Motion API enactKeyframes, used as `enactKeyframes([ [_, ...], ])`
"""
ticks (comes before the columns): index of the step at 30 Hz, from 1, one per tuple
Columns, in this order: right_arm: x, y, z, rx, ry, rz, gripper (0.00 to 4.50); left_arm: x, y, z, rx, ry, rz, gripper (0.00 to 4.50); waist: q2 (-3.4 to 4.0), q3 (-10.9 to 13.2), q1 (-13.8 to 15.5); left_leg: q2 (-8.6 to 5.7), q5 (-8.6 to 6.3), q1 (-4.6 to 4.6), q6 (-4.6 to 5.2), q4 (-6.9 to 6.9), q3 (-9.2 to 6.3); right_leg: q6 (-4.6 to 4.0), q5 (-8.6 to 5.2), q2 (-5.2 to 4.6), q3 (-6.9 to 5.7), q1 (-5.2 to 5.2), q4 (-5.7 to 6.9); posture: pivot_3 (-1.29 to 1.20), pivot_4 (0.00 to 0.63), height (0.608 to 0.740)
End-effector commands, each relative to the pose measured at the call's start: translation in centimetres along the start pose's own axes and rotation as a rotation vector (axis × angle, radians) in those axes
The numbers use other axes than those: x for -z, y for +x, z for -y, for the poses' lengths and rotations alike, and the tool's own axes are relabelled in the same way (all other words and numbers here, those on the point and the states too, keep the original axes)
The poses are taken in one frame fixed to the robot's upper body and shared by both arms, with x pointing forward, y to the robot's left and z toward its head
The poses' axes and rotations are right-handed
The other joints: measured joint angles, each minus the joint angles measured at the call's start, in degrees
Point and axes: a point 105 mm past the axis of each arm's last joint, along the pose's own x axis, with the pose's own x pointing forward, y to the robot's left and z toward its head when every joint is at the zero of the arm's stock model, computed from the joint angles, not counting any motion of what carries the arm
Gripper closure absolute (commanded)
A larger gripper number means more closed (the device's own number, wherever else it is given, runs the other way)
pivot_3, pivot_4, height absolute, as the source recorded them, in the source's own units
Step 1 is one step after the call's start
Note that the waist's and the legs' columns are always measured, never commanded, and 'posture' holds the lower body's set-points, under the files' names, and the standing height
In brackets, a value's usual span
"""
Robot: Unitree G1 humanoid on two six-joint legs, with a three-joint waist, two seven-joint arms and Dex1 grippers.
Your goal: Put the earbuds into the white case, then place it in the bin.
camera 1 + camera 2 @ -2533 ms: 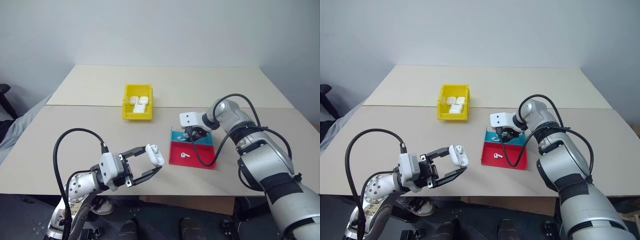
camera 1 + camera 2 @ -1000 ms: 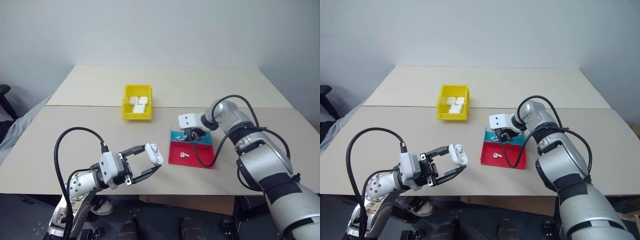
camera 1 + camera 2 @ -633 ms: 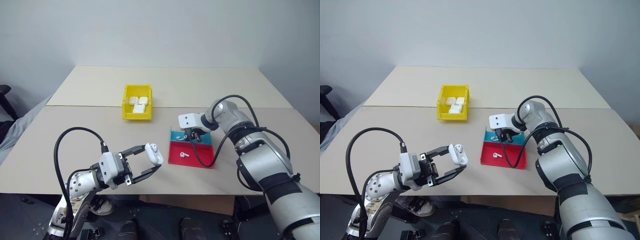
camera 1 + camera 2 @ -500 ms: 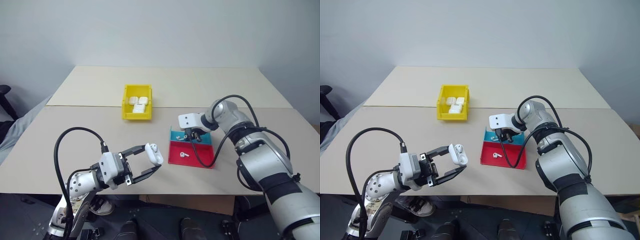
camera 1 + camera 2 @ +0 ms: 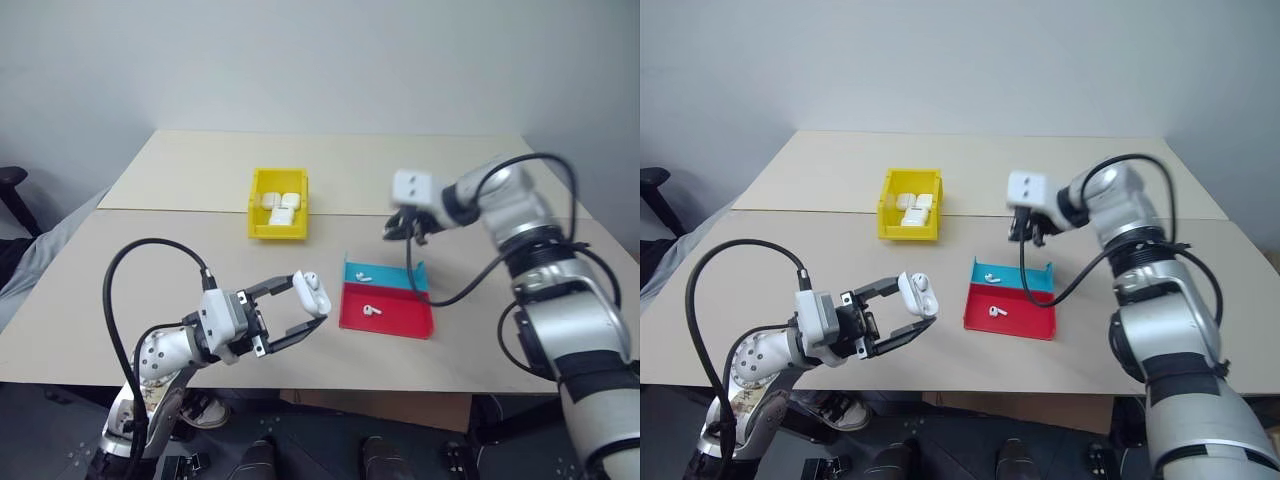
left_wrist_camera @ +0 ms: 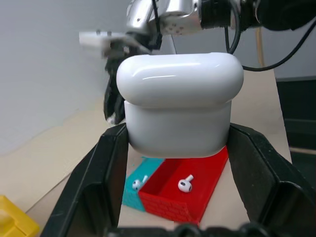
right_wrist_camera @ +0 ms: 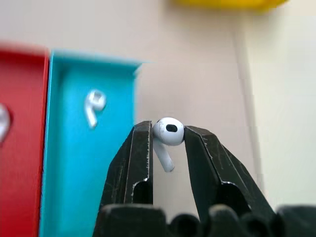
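One earbud [image 7: 168, 133] is pinched in the right gripper [image 7: 167, 140] above the tray [image 5: 387, 310], two lie below it, and the left gripper [image 5: 303, 315] clamps the case [image 5: 311, 293], still outside the bin [image 5: 262, 226].

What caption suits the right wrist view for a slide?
Right gripper pinching a tiny white plastic earbud above the beige table, beside the shallow teal tray compartment.
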Motion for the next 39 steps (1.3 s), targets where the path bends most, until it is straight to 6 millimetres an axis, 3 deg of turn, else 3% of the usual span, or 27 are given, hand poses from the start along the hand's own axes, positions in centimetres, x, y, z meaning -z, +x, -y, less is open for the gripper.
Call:
enactKeyframes([
  [1,-4.6,-4.7,-1.1,0.043,0.16,0.266,3.33,-1.0,1.2,-0.9,0.002,-0.006,0.071,1.74,0.0,0.0,0.5,0.0,0.0,0.0,0.0,0.03,0.01,0.0,-0.01,0.0,0.01,-0.01,0.01,0.0,0.15,0.74],
  [4,-7.0,-8.2,-3.9,0.023,0.283,0.468,3.33,-2.0,2.5,-1.5,0.018,-0.047,0.138,1.74,0.0,0.0,1.0,0.0,0.0,-0.02,0.0,0.07,0.0,0.01,-0.03,0.0,0.01,-0.01,0.04,0.0,0.15,0.74],
  [9,-9.2,-10.8,-7.9,-0.041,0.398,0.732,3.33,-3.4,4.0,-1.7,0.072,-0.122,0.188,1.74,-0.06,-0.1,0.8,0.01,0.0,0.02,0.0,0.27,-0.03,0.03,-0.03,0.01,0.0,0.14,0.03,0.0,0.15,0.74],
  [15,-10.1,-10.5,-12.0,-0.128,0.478,0.937,3.33,-3.8,5.1,-1.0,0.169,-0.134,0.221,1.74,-0.03,-0.1,0.6,0.0,0.0,0.01,-0.01,0.39,-0.04,0.0,0.01,0.03,0.01,0.23,0.11,0.0,0.15,0.74],
  [19,-10.2,-9.4,-14.1,-0.129,0.459,0.947,3.33,-4.3,5.6,-0.7,0.201,-0.149,0.258,1.74,-0.01,-0.1,0.7,0.0,0.0,0.0,-0.01,0.39,-0.06,-0.01,0.02,0.03,0.01,0.28,0.07,0.0,0.15,0.74],
  [25,-9.8,-8.3,-15.2,-0.162,0.522,0.975,3.33,-4.4,5.7,-0.6,0.222,-0.155,0.266,1.74,0.0,-0.1,0.5,0.01,0.0,-0.04,0.0,0.37,-0.08,-0.01,0.02,0.04,0.0,0.31,-0.08,0.0,0.15,0.74],
  [39,-9.0,-7.6,-15.5,-0.155,0.554,0.945,3.33,-4.1,5.2,-0.5,0.212,-0.139,0.252,1.74,-0.01,-0.1,0.5,0.01,-0.01,-0.1,0.0,0.32,-0.09,-0.01,0.01,0.03,0.0,0.56,-0.64,0.0,0.15,0.74],
])
